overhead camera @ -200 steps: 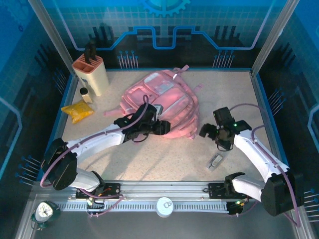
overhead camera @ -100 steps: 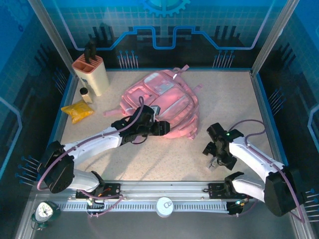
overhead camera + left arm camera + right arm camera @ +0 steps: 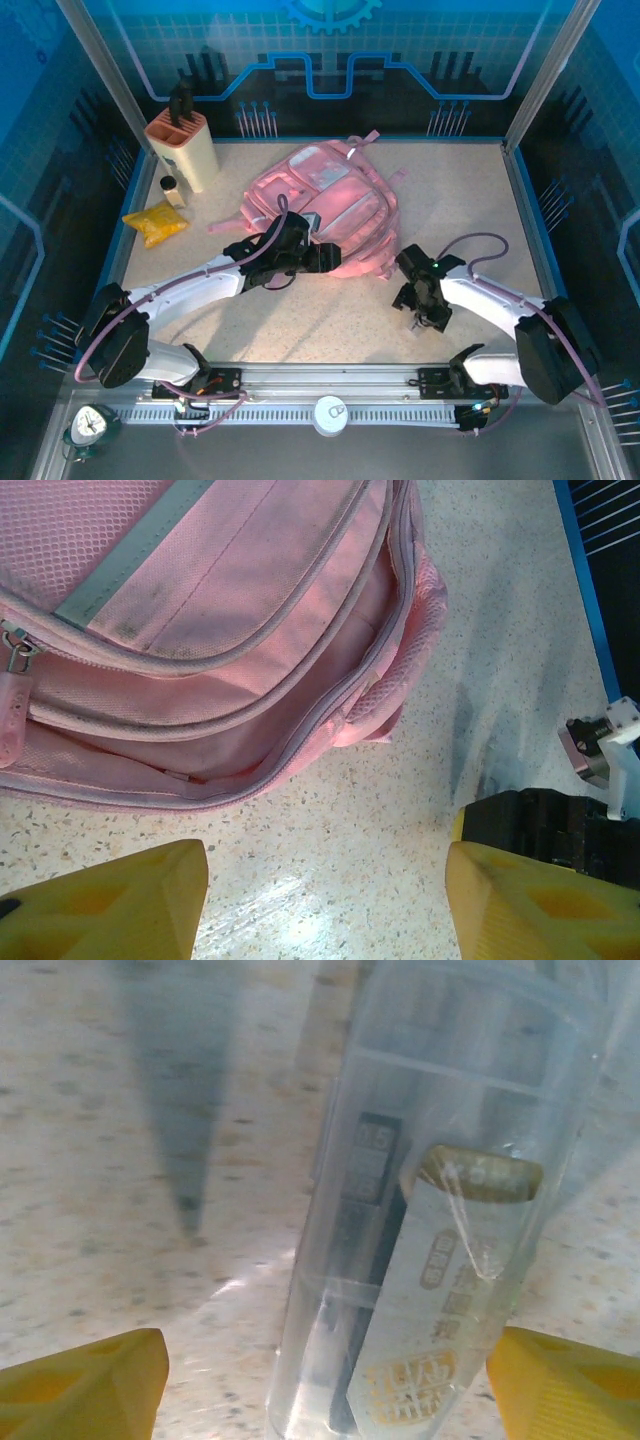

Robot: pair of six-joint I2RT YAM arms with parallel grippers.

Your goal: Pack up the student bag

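The student bag (image 3: pixel 325 205) lies flat on the table (image 3: pixel 480 200), a little beyond centre, with one end turned toward the arms. The left gripper (image 3: pixel 320 257) sits at that near end, jaws spread wide and holding nothing. Its wrist camera looks straight at a zip opening (image 3: pixel 300 745) that gapes along the bag's edge, the fabric lip slack and folded. The right gripper (image 3: pixel 420 316) is low over the table, just off the bag's near right corner. Its jaws are also parted and straddle a clear case (image 3: pixel 430 1240) lying on the surface, with neither fingertip (image 3: pixel 80 1380) touching it. Assessment of the bag: soft woven fabric, apparently near empty, so probably light but limp. It is likely to sag, crease and drag rather than lift as one piece, and the opening would tend to fall closed unless held. The recommended hold is a pinch on the upper lip of the zip opening, or on the trim beside it, where the seam gives some stiffness. The broad flat panels offer nothing to pinch. A knife block (image 3: pixel 180 145), a small bottle (image 3: pixel 168 188) and a yellow packet (image 3: pixel 155 223) stand close together at the far left.
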